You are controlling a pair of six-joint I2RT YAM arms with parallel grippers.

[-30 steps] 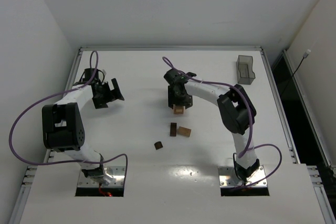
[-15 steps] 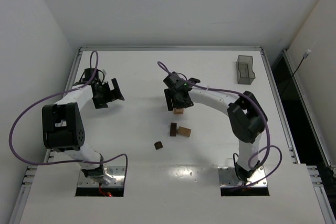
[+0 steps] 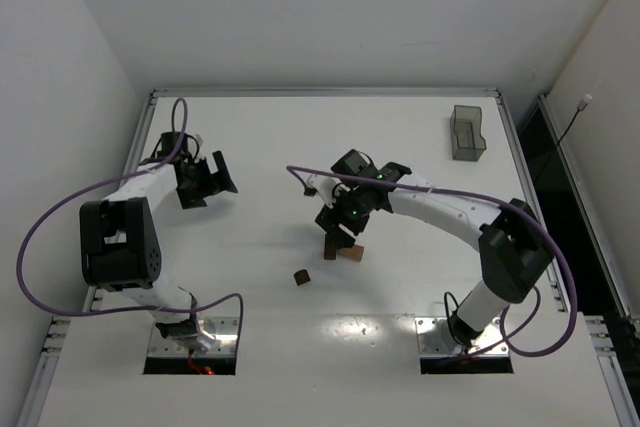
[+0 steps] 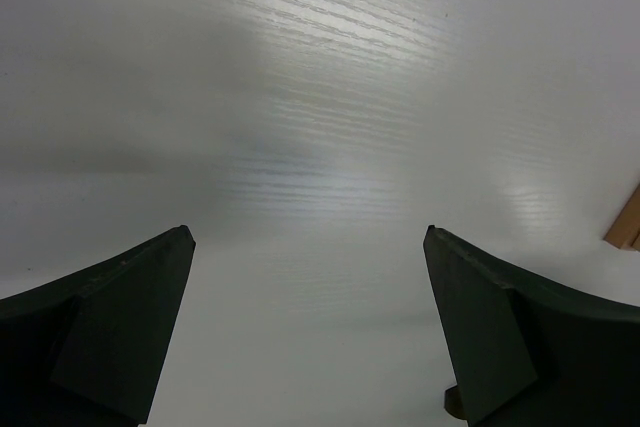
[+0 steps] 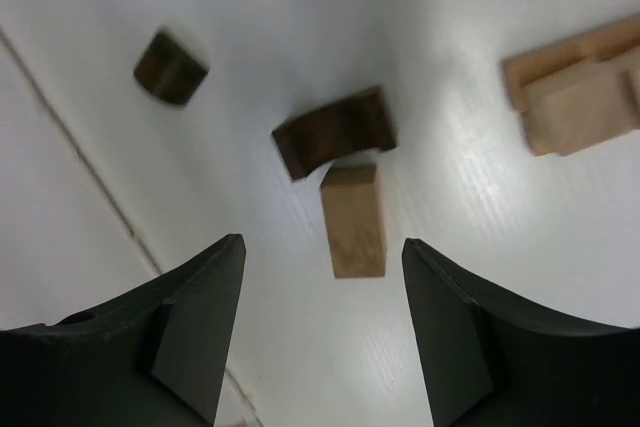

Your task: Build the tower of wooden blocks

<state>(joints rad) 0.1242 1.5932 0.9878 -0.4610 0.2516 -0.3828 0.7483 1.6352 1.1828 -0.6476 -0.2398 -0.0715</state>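
My right gripper is open and empty, hovering low over the loose wood blocks in the middle of the table. In the right wrist view it frames a light tan bar. A dark brown arched block touches that bar's far end, and a small dark brown block lies further off. The tower, a low stack of tan blocks, sits at the upper right of that view; in the top view my arm hides it. From above I see the tan bar, the dark block and the small dark block. My left gripper is open and empty at the far left.
A translucent grey bin stands at the back right. The left wrist view shows bare white table between the open fingers of the left gripper, with a tan edge at the right border. Purple cables loop off both arms.
My right arm has swung toward the near side, from over the tan stack to over the loose blocks. The left arm has not moved.
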